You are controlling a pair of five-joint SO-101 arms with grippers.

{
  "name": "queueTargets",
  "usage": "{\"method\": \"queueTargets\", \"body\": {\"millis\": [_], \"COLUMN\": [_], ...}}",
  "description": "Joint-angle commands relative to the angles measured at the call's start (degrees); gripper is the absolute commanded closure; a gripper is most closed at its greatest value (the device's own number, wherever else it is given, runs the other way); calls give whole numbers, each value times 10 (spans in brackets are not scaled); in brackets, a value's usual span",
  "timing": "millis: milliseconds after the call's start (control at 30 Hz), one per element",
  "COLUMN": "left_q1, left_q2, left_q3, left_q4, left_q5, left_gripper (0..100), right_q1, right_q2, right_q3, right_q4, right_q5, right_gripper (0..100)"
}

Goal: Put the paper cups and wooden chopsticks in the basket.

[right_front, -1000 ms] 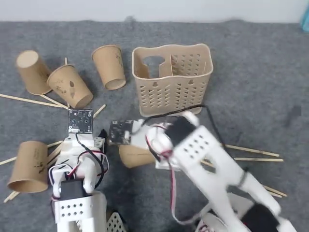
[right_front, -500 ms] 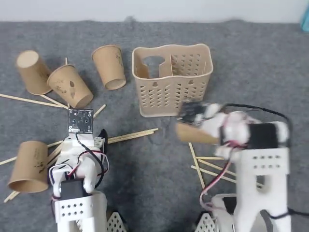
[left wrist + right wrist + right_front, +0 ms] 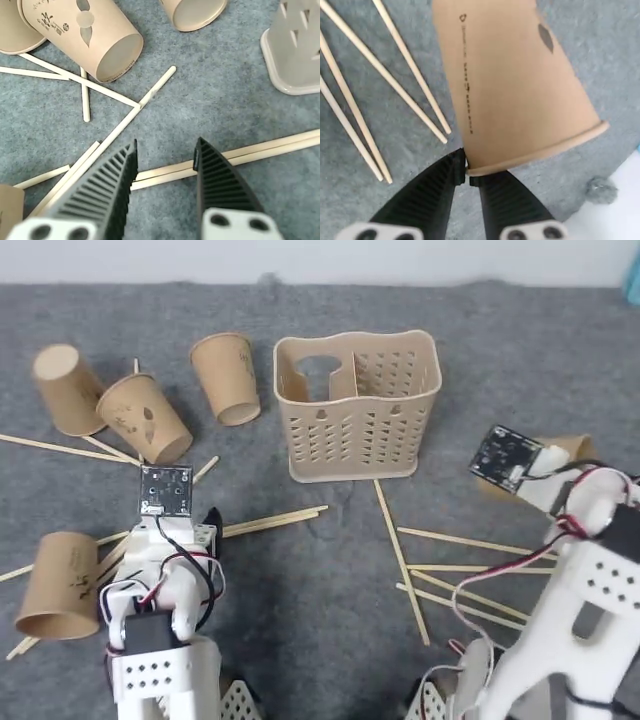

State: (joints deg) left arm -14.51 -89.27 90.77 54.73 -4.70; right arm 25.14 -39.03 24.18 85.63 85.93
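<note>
Now the right arm has swung clear across: a second ago it was stretched low in front of the basket (image 3: 355, 445), half a second ago it was passing the basket's front right corner, and at this moment it sits out beside the basket's right side, towards the right edge of the table (image 3: 480, 350). The right gripper (image 3: 467, 171) is nearly closed, its jaws pinching the rim of a paper cup (image 3: 510, 85), so the cup has come along for the ride and lies on its side in the grip. Where it was lifted from, a pair of chopsticks (image 3: 275, 522) is uncovered. The basket stands near the far edge with nothing seen in it, and the cup is being carried past it, to be set down on the table to its right. The left gripper (image 3: 166, 145) has not budged, jaws partly open and holding nothing, poised above that same pair. Three more cups (image 3: 148, 418) lie towards the far left corner, another cup (image 3: 62, 582) at the left edge, and loose chopsticks (image 3: 470, 540) fan out in front of the right arm.
</note>
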Motion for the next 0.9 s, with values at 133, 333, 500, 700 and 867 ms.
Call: {"method": "queueTargets", "body": {"millis": [133,333,500,700,867], "left_q1": [0,0,0,0,0], "left_q2": [-7,-7,-7,-7,-7], "left_q3": [-1,-1,-1,-1,-1], "left_q4": [-15,-15,-15,-15,-15], "left_q5": [-8,-8,-8,-8,-8], "left_gripper": [825,825,825,825,825], "right_q1": [66,109,138,140,139], "right_q2": [115,192,225,257,267], "right_q3": [-6,-7,-7,-6,-6], "right_q4": [-98,-177,-196,-191,-190], "right_q5": [29,33,34,31,1], "right_gripper": [991,991,989,863,785]}}
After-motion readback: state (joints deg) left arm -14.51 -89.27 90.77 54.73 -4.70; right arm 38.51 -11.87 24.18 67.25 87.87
